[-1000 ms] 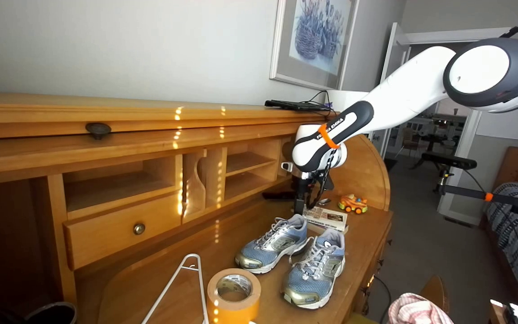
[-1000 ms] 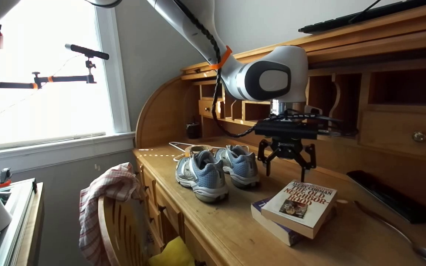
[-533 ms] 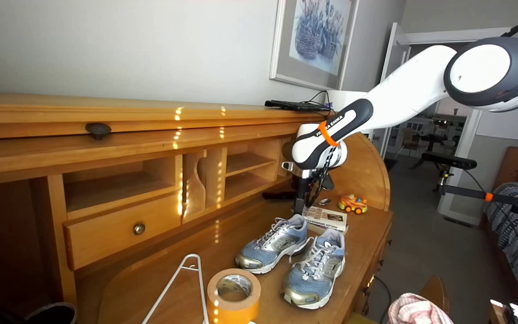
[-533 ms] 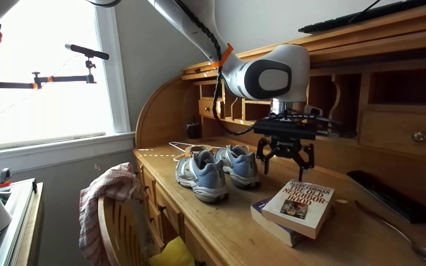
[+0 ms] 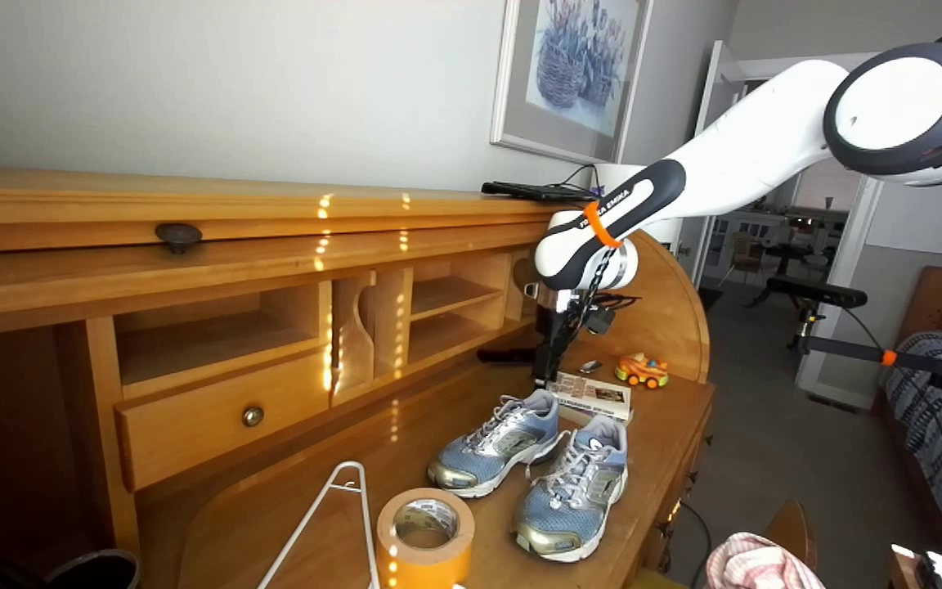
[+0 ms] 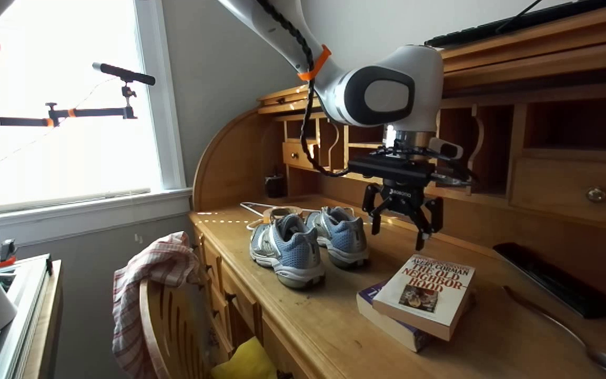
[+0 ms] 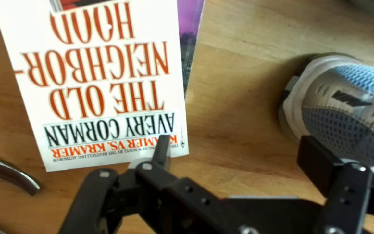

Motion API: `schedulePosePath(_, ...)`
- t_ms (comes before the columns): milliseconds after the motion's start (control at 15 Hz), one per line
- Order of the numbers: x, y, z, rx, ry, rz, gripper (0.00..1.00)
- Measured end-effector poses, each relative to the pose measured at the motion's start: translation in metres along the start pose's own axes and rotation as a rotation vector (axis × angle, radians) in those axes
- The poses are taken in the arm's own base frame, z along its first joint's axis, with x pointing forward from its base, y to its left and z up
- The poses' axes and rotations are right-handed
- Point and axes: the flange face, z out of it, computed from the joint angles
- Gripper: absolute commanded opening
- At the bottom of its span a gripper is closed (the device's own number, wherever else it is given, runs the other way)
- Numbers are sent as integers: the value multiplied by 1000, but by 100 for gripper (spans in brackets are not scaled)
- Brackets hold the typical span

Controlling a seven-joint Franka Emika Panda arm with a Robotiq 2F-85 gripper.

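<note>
My gripper [image 6: 397,235] is open and empty, in the air over the desk. It also shows in the wrist view [image 7: 235,141], and edge-on in an exterior view [image 5: 545,383]. Nearest below is a white paperback [image 6: 434,295] with red lettering, lying on a purple book [image 6: 387,317]. In the wrist view one finger overlaps the near edge of the white paperback [image 7: 109,68]; the other overlaps the heel of a shoe [image 7: 342,130]. Two blue-grey running shoes [image 5: 495,450] [image 5: 577,495] stand beside the books, and show in both exterior views.
A spoon [image 6: 550,320] and a long black object [image 6: 553,281] lie beyond the books. A tape roll [image 5: 430,548], a white hanger [image 5: 363,515] and a toy car [image 5: 641,370] are on the desk. Shelves [image 5: 455,292] line the back; a chair [image 6: 171,316] stands in front.
The arm has risen, lifting the gripper farther above the books. The gripper has also turned a little and shifted slightly toward the shoes. The books and shoes have not moved.
</note>
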Motion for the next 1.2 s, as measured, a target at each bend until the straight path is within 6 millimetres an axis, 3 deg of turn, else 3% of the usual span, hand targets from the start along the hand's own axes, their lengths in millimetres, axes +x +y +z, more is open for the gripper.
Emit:
schedulePosePath(267,-8,6,-22,-70,24,167,100)
schedulePosePath(400,-10,8,-24,-120,33,214,100)
schedulePosePath(867,-13,4,1,-270,-20,183,100)
schedulePosePath(1200,-20,14,8,-317,-49,121,100)
